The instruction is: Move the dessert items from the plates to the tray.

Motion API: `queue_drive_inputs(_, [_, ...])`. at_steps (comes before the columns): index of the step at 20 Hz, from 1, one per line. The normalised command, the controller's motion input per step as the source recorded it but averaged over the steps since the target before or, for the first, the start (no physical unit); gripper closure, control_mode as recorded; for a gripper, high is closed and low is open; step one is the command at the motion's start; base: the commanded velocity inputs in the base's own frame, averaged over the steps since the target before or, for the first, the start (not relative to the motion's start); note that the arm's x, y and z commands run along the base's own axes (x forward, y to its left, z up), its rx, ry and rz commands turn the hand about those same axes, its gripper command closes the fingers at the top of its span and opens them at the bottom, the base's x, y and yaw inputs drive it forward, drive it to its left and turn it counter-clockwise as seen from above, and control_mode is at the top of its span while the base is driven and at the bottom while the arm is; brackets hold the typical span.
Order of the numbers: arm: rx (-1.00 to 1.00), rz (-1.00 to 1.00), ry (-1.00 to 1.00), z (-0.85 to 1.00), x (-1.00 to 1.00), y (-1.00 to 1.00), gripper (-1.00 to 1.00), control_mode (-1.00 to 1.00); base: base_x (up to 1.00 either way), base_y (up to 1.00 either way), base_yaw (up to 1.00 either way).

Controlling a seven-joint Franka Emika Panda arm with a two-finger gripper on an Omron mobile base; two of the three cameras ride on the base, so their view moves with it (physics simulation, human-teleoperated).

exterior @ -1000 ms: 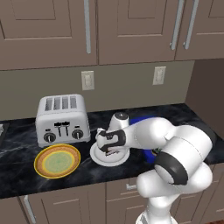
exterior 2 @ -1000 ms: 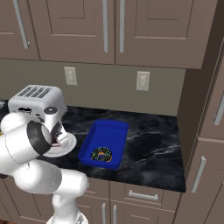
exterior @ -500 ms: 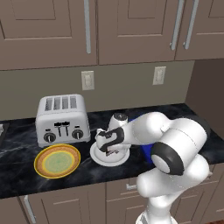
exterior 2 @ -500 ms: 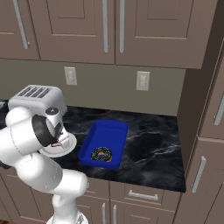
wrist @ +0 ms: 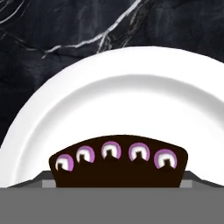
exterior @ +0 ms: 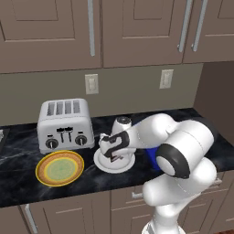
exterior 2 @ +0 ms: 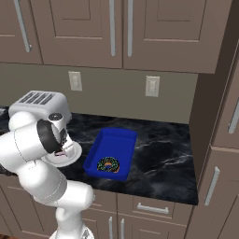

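In the hand view the dark chocolate cake wedge [wrist: 118,166], with pink dots along its top, lies on the white plate [wrist: 118,96]. My gripper [wrist: 117,181] is down over it, a jaw at each flank; whether they press on it I cannot tell. From the left base view, the gripper [exterior: 114,156] sits low on the white plate [exterior: 101,163], and the orange-rimmed plate [exterior: 60,168] beside it is bare. The sprinkled donut [exterior 2: 108,164] rests in the blue tray [exterior 2: 114,140]. The white plate [exterior 2: 72,155] is left of the tray.
A silver toaster [exterior: 64,124] stands behind the plates against the wall, also seen as the toaster [exterior 2: 39,103]. The black marble counter [exterior 2: 163,154] runs right of the tray to a tall cabinet. My arm hides most of the tray [exterior: 153,157] in the left base view.
The hand has stayed low over the white plate, and the jaws have drawn in a little around the cake. Plates, tray and donut have stayed put.
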Motion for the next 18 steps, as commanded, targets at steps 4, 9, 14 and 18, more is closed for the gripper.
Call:
queue_drive_inputs(4, [0.0,0.0,-0.01,0.0,0.0,0.0,1.0,-1.0,0.0,0.0,0.0])
queue_drive_inputs(9, [0.0,0.0,0.0,0.23,0.0,-0.28,1.0,-1.0,0.0,0.0,0.0])
queue_drive_inputs(14, [0.0,0.0,0.0,0.43,0.0,-0.49,1.0,-1.0,0.0,0.0,0.0])
queue_drive_inputs(18, [0.0,0.0,0.0,0.37,0.0,-0.41,1.0,-1.0,0.0,0.0,0.0])
